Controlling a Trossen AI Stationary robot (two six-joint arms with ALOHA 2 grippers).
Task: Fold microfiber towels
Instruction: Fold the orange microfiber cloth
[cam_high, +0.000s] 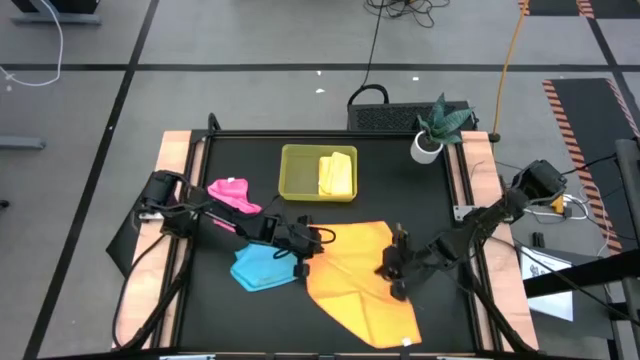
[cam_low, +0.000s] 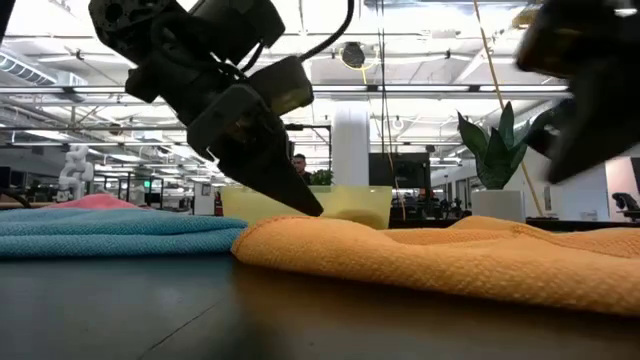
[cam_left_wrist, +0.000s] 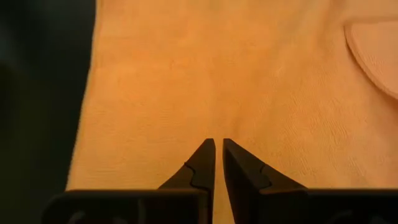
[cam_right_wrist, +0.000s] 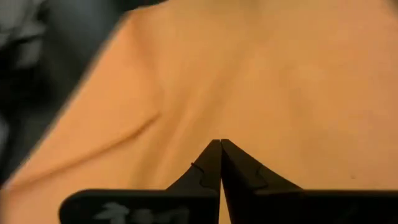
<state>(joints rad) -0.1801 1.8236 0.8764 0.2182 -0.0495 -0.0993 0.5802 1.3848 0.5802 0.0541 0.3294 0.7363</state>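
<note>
Sitting toward the back of the black bench (cam_high: 200, 300): a shallow yellow-green tray (cam_high: 296, 173), lying square to the edges. Standing at the back right corner: a small white pot (cam_high: 426, 148) carrying a spiky green plant (cam_high: 446, 119), also showing in the low view (cam_low: 497, 150). Resting just behind the bench on the grey floor (cam_high: 250, 90): a dark vented box (cam_high: 385, 117) with a handle. Trailing across the floor beyond: a black cable (cam_high: 374, 45) and an orange cable (cam_high: 509, 55). Lying at the far right: striped orange-and-white hazard tape (cam_high: 568, 115). Showing in the low view: a white pillar (cam_low: 351, 145) and ceiling lights.
</note>
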